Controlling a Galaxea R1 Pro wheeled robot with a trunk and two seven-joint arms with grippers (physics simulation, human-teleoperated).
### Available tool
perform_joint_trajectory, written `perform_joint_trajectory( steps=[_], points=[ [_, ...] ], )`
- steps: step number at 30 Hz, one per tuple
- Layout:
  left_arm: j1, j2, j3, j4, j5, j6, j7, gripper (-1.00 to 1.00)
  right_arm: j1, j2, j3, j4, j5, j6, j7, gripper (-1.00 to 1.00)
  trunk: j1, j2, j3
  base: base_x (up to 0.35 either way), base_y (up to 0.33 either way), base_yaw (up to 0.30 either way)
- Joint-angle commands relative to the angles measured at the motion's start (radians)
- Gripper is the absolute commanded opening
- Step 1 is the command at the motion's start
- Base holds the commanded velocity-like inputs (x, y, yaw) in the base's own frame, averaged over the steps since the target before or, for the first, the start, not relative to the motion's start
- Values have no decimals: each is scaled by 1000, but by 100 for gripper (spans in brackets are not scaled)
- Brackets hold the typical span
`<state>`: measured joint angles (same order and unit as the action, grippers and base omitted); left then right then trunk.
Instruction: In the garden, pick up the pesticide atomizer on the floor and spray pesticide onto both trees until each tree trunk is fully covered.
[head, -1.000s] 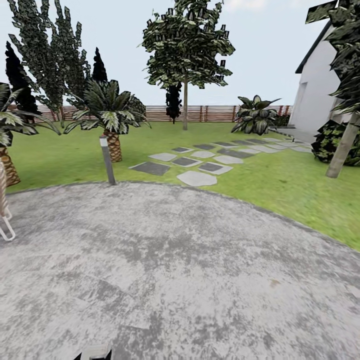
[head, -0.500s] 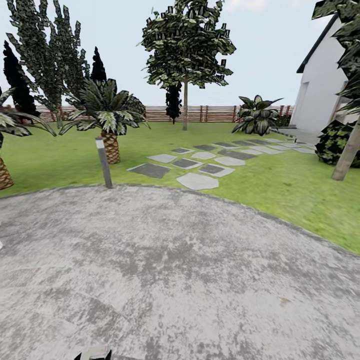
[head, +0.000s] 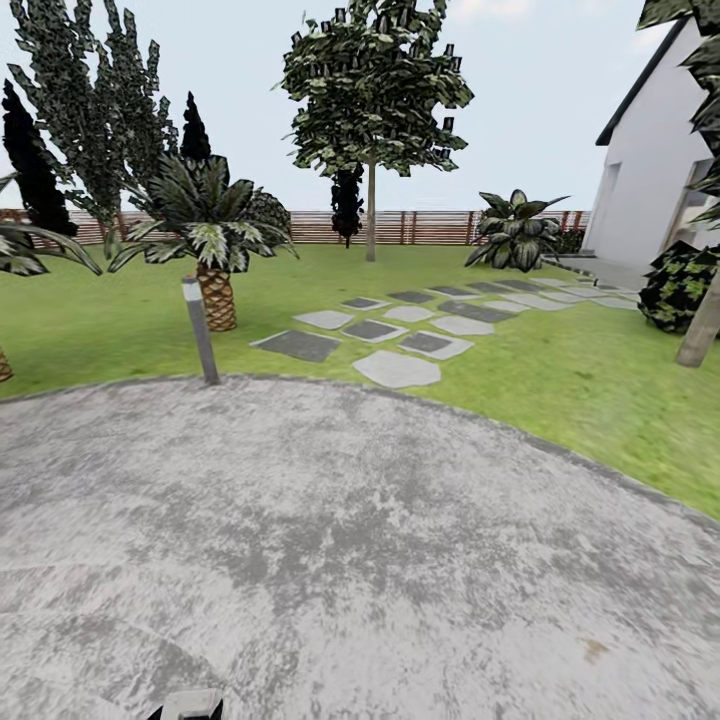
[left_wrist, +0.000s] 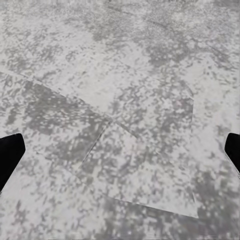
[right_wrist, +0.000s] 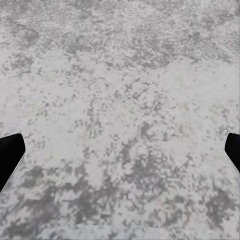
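Two tools, left tool (left_wrist: 120, 155) and right tool (right_wrist: 120, 155), hang spread open and empty over grey paving (head: 350, 540), so I judge the robot must search for the atomizer, with one tree (head: 371, 90) far across the lawn (head: 560, 380).

Ahead of me the grey paving (head: 350, 540) fills the lower half of the frame with nothing standing on it. At its far edge, left of centre, a short grey post (head: 200, 330) stands upright, with a short palm (head: 212, 240) just behind it. Beyond lies lawn (head: 560, 370) with flat stepping stones (head: 395, 335). A tree trunk (head: 702, 325) leans at the right edge. Under both my wrists lies bare paving, my jaws spread wide apart.
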<state>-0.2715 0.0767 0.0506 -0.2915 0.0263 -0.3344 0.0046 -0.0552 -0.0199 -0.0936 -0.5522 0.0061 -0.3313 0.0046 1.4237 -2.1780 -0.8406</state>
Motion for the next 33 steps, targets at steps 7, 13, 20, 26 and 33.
perform_joint_trajectory(
  steps=[7, 13, 20, 26, 33],
  points=[
    [0, 0, 0, 0, 0, 0, 0, 100, 0, 0, 0, 0, 0, 0, 0, 100, 0, 0, 0, 340, 0, 0],
    [0, 0, 0, 0, 0, 0, 0, 100, 0, 0, 0, 0, 0, 0, 0, 100, 0, 0, 0, 340, 0, 0],
    [0, 0, 0, 0, 0, 0, 0, 100, 0, 0, 0, 0, 0, 0, 0, 100, 0, 0, 0, 340, 0, 0],
    [0, 0, 0, 0, 0, 0, 0, 100, 0, 0, 0, 0, 0, 0, 0, 100, 0, 0, 0, 340, 0, 0],
    [0, -1, 0, 0, 0, 0, 0, 100, 0, 0, 0, 0, 0, 0, 0, 100, 0, 0, 0, 340, 0, 0]
  ],
)
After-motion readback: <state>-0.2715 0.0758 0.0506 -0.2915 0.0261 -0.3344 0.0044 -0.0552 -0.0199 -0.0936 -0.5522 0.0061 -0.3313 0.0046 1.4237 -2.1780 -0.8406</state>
